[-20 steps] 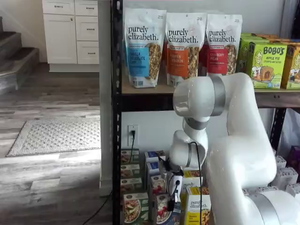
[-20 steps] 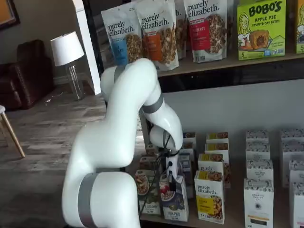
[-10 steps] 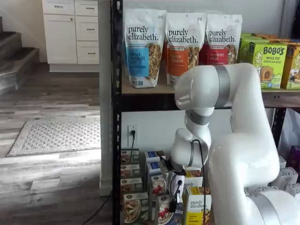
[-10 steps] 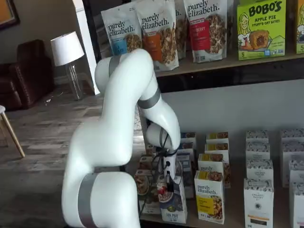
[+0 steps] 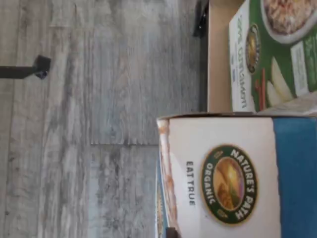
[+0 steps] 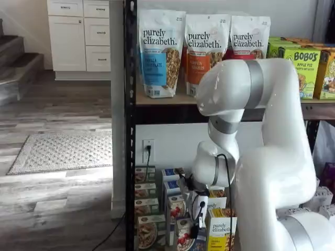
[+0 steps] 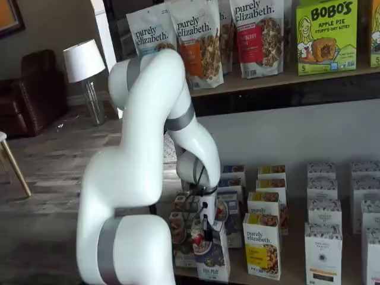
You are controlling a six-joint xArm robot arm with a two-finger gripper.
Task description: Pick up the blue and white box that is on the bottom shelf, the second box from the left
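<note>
Fingers of the pincer (image 7: 205, 228) are pressed onto the top of the blue and white box (image 7: 211, 255), pinching it, as both shelf views show. In a shelf view the box (image 6: 184, 234) sits at the front of the bottom shelf (image 7: 285, 276), in the row just beside the green-and-white box (image 6: 148, 232) at the left end, and it leans a little out toward the front compared with the boxes behind it. A yellow-and-white box (image 7: 262, 244) stands upright just beside it on its other side.

Wrist view, turned on its side, shows the held box (image 5: 233, 178) close up, with a round green and gold "Nature's Path Organic" seal and the words "EAT TRUE" on a white panel next to a blue area. The green-and-white box (image 5: 272, 49) lies just beside it, and grey wood floor (image 5: 99, 119) fills the remainder.

White arm (image 6: 261, 130) bends down from above in front of the rack. Tall granola pouches (image 6: 159, 52) stand on the brown-board tier above.
</note>
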